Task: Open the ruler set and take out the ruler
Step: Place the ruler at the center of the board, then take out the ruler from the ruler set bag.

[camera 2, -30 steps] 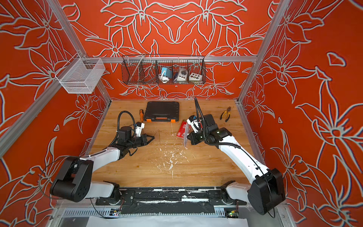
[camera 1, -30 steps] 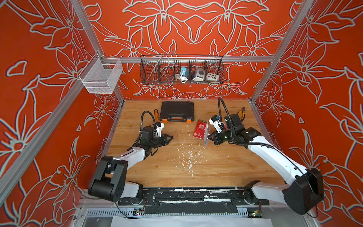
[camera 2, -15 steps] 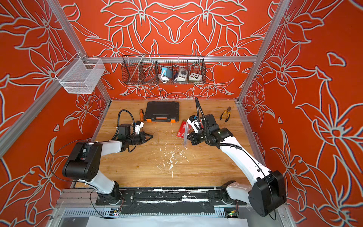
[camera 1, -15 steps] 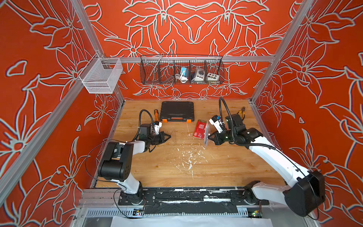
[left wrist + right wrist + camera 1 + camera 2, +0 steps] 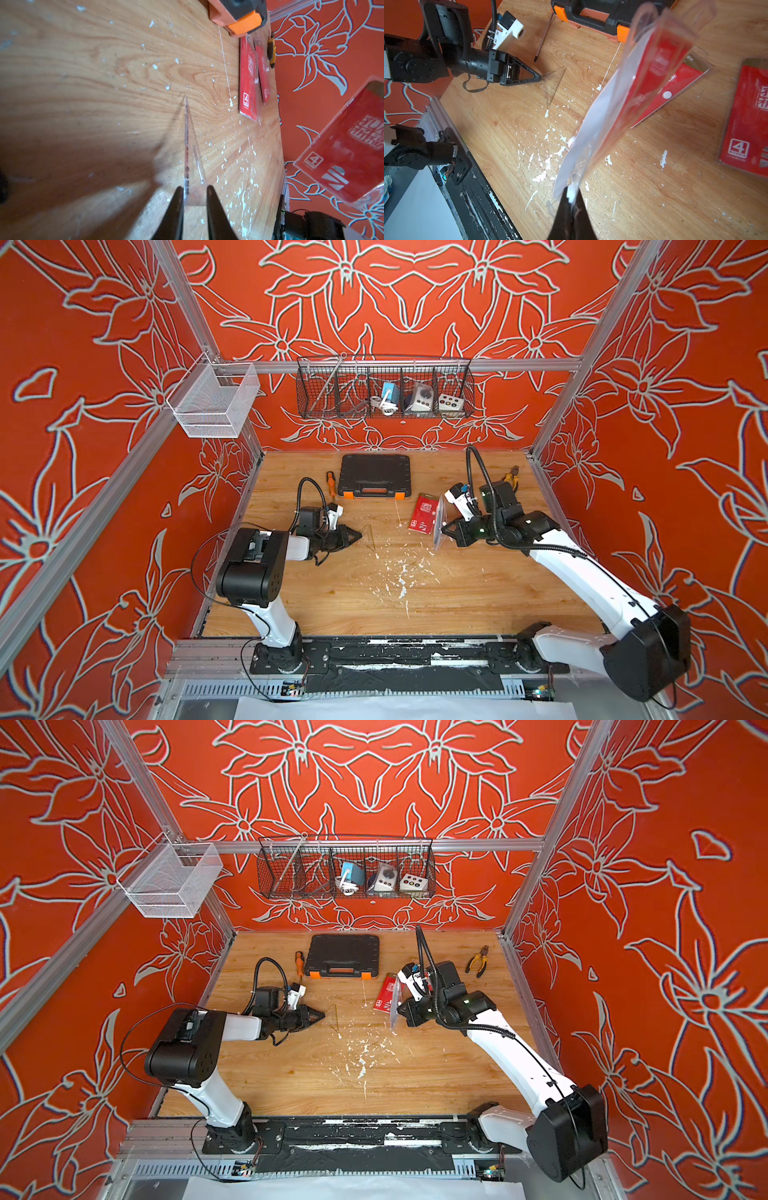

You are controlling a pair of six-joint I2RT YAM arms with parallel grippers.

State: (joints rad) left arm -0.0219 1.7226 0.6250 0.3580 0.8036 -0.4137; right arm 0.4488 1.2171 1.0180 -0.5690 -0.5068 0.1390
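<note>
The left gripper (image 5: 194, 190) is low over the table (image 5: 93, 72) and is released. Its two fingers (image 5: 176, 209) stand apart, with a corner of the clear triangle ruler (image 5: 192, 164) in the gap and nothing pinched. The ruler lies on the wood in front of this gripper, well apart from the ruler set (image 5: 623, 99), so the main part of the task looks done. The ruler is so thin and transparent that I cannot tell if its corner rests on the lower finger or only on the table.

The right gripper (image 5: 571, 197) is clenched on one edge of the ruler set, a clear pouch with a red card inside, and holds it up above the table. A second red packet (image 5: 424, 514) lies flat on the table near it.

The main risk is on the left side. If the arm pulls back while the corner sits on a finger, the ruler can be dragged along or flipped, because such a light piece slides easily on smooth wood. On the right, the pouch is held only by a small pinch at its edge. A quick move can make it slip out or knock the packet below.
</note>
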